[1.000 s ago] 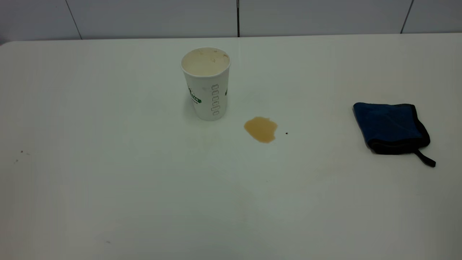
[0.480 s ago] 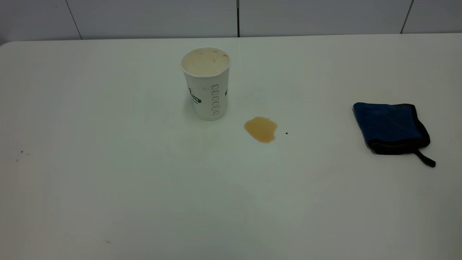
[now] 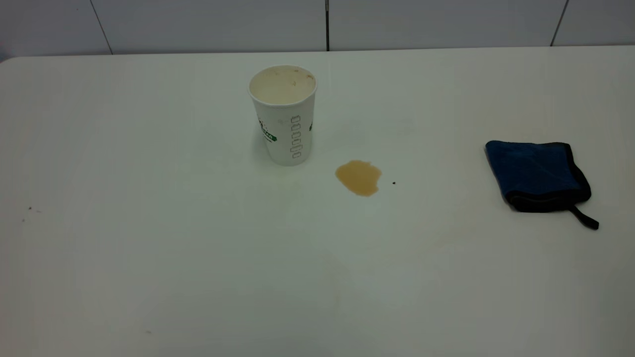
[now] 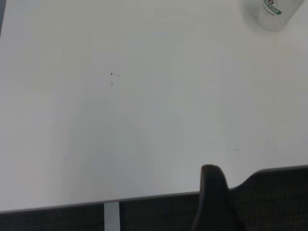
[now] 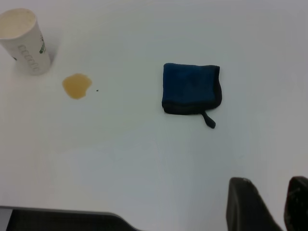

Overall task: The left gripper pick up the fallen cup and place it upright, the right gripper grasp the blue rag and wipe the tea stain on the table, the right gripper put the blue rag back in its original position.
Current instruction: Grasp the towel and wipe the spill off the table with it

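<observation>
The cup (image 3: 284,113) stands upright on the white table (image 3: 149,248), back of centre, its tea-stained inside showing. It also shows in the left wrist view (image 4: 272,12) and the right wrist view (image 5: 24,41). The tea stain (image 3: 358,177) lies just right of and in front of the cup, also in the right wrist view (image 5: 77,85). The blue rag (image 3: 538,176), edged in black, lies folded at the right, also in the right wrist view (image 5: 191,89). Neither gripper shows in the exterior view. The right gripper (image 5: 273,202) hovers near the table's front, apart from the rag, open by a narrow gap and empty. The left gripper (image 4: 211,192) sits at the table's edge, far from the cup.
A tiny dark speck (image 3: 394,183) lies right of the stain. Small specks (image 3: 29,209) mark the table's left side. A wall of grey panels (image 3: 327,25) stands behind the table's far edge.
</observation>
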